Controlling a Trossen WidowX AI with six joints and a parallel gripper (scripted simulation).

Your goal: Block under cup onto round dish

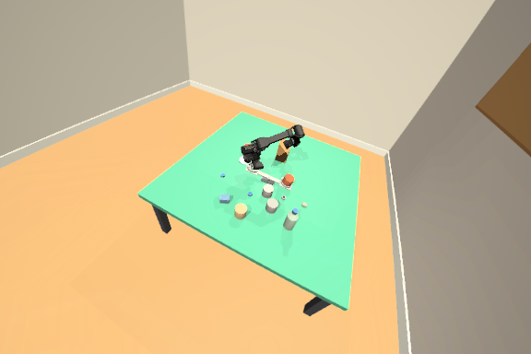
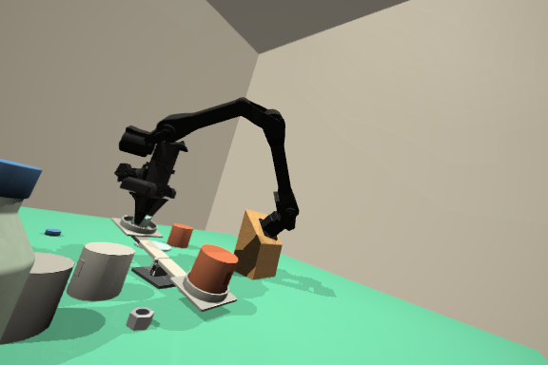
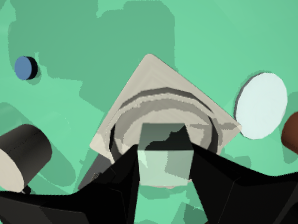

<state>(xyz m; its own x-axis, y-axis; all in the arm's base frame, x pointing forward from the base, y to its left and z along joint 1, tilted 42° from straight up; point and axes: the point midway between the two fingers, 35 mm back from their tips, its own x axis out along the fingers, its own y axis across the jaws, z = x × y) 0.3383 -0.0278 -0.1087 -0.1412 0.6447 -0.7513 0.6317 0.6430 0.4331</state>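
Note:
The pale green block [image 2: 148, 220] [image 3: 165, 168] sits in the ringed pan [image 3: 149, 75] at the far end of the balance [image 1: 273, 177] [image 2: 172, 268]. My gripper [image 2: 140, 223] [image 3: 162, 149] points down there, shut on the block, with a finger against each side. One orange-red cup [image 1: 289, 180] [image 2: 213, 270] stands on the other end, which looks lower. The other cup [image 2: 181, 236] [image 3: 291, 133] stands on the table beyond the dish. The round white dish [image 1: 242, 159] [image 2: 165, 247] [image 3: 261, 105] lies near the block's pan, with no cup above it.
A wooden wedge-like block [image 1: 282, 154] [image 2: 257, 251] stands near the arm's base. Two grey cylinders [image 1: 267, 191] [image 2: 101, 272], a hex nut [image 1: 284, 197] [image 2: 139, 320], a bottle [image 1: 290, 221] [image 2: 14, 244] and a tan cylinder [image 1: 241, 211] stand on the balance's near side. A blue disc [image 2: 52, 232] [image 3: 23, 68] lies beyond.

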